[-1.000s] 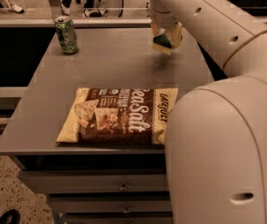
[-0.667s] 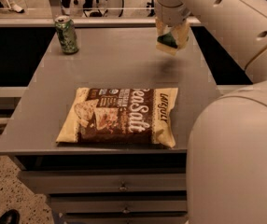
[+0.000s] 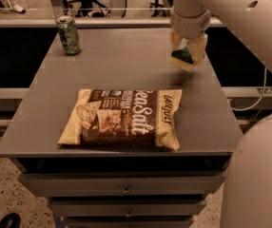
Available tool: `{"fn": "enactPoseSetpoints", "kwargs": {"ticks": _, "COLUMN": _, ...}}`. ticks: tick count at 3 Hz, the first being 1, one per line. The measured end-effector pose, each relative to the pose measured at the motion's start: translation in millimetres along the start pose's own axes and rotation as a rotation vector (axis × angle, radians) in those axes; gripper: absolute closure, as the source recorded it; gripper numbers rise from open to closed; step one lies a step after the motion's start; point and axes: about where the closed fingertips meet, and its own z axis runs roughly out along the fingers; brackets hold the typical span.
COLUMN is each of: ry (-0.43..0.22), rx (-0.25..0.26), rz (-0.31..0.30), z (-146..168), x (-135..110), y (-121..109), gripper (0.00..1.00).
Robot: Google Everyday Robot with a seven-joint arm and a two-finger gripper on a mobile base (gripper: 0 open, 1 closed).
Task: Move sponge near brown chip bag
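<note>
Camera view, the only one we have: the gripper (image 3: pixel 188 45) hangs from the pale arm (image 3: pixel 231 11) over the right rear part of the table (image 3: pixel 126 65). It is clamped on the sponge (image 3: pixel 183 57), green scrub face tilted toward us, pale foam below. The sponge looks to be carried clear of the tabletop, well apart from the brown chip bag (image 3: pixel 121 118), which lies flat near the front edge. The soda can (image 3: pixel 69 34) stands upright at the far left corner, out of the way. By my reading the sponge is light and soft, so it will squash between the fingers rather than slip. The rough scrub top should give good friction, and a pinch across the short sides, as here, looks like the sensible hold. It isn't fragile, so a short drop would not hurt it. Against the earlier pictures, the sponge has come forward and a touch to the right, closing on the bag's far right corner. The arm's bulk at lower right has swung aside and uncovers more of the table. Bag and can have not budged.
</note>
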Motion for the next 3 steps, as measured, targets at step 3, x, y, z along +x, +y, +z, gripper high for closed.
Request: {"fn": "enactPoseSetpoints", "kwargs": {"ticks": 3, "ry": -0.266, "rx": -0.099, "rz": -0.042, "z": 25, "x": -83, "y": 53, "gripper": 0.74}}
